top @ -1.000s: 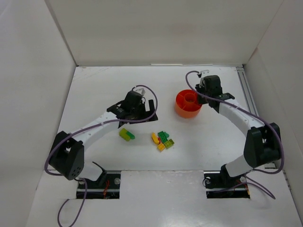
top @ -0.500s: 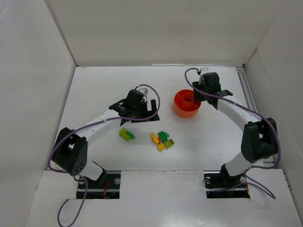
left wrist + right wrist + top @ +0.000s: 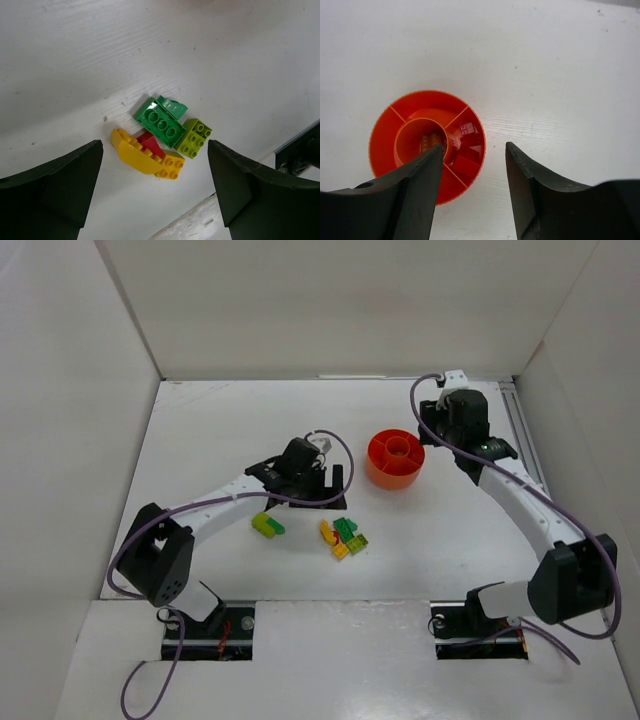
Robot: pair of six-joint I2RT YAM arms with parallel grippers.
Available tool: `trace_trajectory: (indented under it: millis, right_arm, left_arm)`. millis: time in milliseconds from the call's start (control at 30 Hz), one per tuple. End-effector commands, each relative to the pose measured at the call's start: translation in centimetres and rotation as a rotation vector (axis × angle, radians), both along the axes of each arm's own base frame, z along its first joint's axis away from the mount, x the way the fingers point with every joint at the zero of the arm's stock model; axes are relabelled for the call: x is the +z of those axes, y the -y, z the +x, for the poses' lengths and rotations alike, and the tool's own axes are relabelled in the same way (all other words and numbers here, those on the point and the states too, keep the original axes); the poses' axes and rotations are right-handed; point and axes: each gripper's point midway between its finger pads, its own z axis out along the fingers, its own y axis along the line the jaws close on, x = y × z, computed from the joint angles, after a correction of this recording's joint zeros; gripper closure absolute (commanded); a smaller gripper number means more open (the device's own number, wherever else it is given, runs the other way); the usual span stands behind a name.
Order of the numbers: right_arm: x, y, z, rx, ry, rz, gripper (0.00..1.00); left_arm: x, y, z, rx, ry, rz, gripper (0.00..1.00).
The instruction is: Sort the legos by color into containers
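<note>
The left claw [image 3: 155, 150] hangs spread wide and empty above a touching cluster of green, lime, yellow and red legos [image 3: 160, 122] near the middle of the tabletop [image 3: 75, 60], toward its near edge. The right claw [image 3: 474, 147], jaws parted and gripping nothing, hovers over the orange dish [image 3: 382, 137] toward the far right corner, where a red brick [image 3: 466, 131] lies in one outer compartment.

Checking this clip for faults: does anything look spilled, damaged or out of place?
Nothing is spilled or damaged. The dish stands level. One small oddity: in the heap, a red brick sits half hidden against the curved yellow brick, so it is easy to miss.
</note>
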Motion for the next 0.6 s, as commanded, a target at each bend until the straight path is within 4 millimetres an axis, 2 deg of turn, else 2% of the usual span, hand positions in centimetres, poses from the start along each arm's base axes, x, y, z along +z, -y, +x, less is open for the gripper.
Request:
trace_trajectory:
  millis: [0,67,100,133,167,333,433,467,567]
  right_arm:
    - [1.9,0.7,-0.7,-0.039,0.071,0.027,0.42]
    - [1.7,1.3,-1.2,-0.05,0.064,0.024,0.42]
    - [0.8,1.4,-1.6,-0.05,0.039,0.017,0.42]
    - [0.8,1.4,-1.6,-0.05,0.039,0.017,0.42]
    - [0.5,1.5,-2.0,-0.05,0.027,0.014,0.42]
    - [-1.0,2.3,-3.2,-0.067,-0.011,-0.002,0.42]
    - [-1.0,2.6,-3.6,-0.075,-0.01,-0.006,0.42]
    - [-1.1,2.8,-3.8,-0.085,-0.018,-0.014,0.42]
    - [-0.6,2.9,-4.2,-0.08,-0.007,-0.019,0.42]
  left_arm:
    - [-0.7,1.0,-0.4,-0.049,0.008,-0.004,0.18]
    - [-0.7,1.6,-0.4,-0.061,0.02,-0.014,0.26]
    - [-1.6,1.8,-1.0,-0.075,0.001,0.002,0.31]
    - [-1.9,2.4,-1.4,-0.095,0.001,0.002,0.35]
    - [-1.7,2.9,-1.5,-0.097,0.008,-0.012,0.37]
    - [-1.2,4.9,-2.3,-0.143,0.031,-0.052,0.38]
    - [-2.2,5.0,-2.6,-0.14,-0.003,-0.043,0.39]
    - [-3.2,4.7,-2.9,-0.14,-0.023,-0.025,0.39]
    - [-4.5,3.9,-3.7,-0.125,-0.059,-0.006,0.41]
